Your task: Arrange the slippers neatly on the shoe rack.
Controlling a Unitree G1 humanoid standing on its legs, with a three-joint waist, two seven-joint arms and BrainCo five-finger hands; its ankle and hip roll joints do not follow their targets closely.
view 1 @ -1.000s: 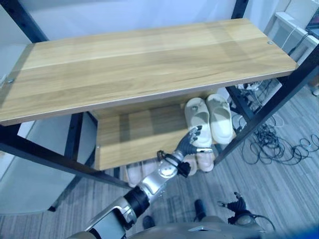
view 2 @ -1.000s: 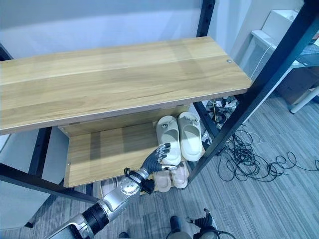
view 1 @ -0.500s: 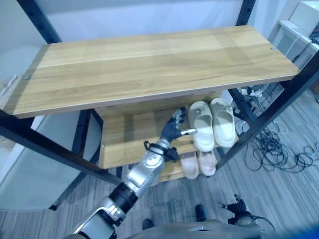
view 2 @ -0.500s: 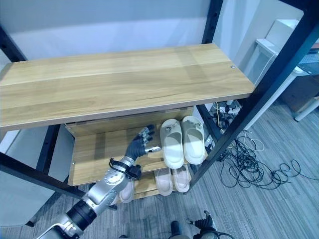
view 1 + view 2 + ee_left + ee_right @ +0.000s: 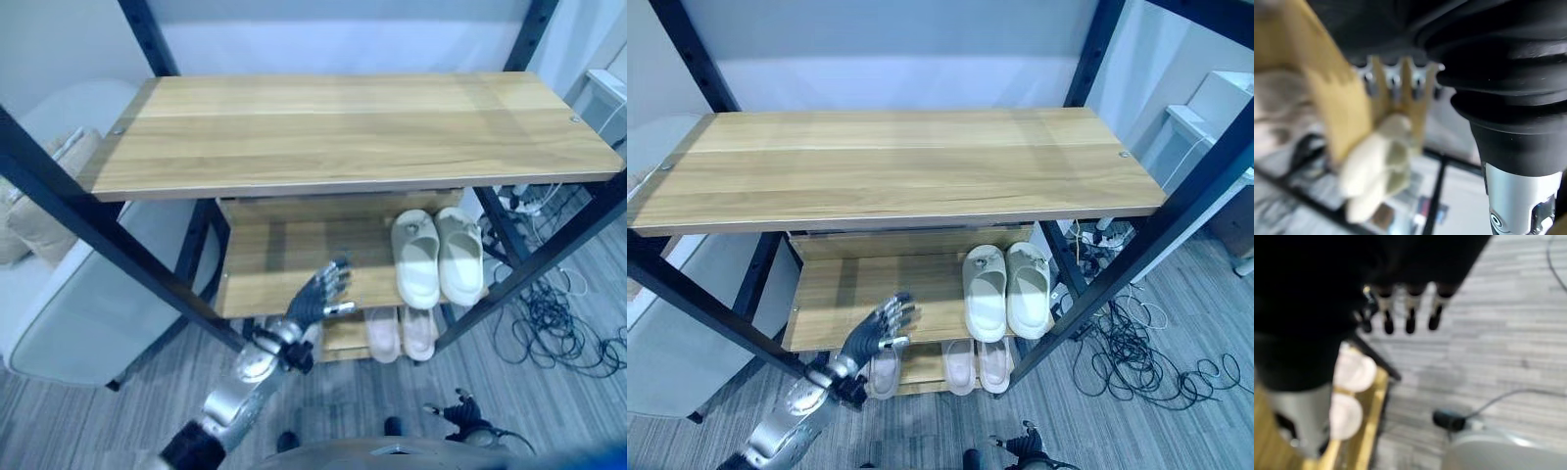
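Left eye view: the rack (image 5: 353, 132) carries a bare top board, a middle shelf (image 5: 284, 259) and a lower shelf. Cream slippers (image 5: 438, 257) lie side by side, soles down, at the right end of the middle shelf. Pink slippers (image 5: 402, 333) lie on the lower shelf beneath them. Left hand (image 5: 315, 297) hovers in front of the middle shelf, fingers spread, holding nothing, apart from the cream pair. Right hand (image 5: 1405, 308) hangs low over the floor, fingers straight, empty. The slippers look light, soft and flexible foam; grip across the strap or at the heel edge.
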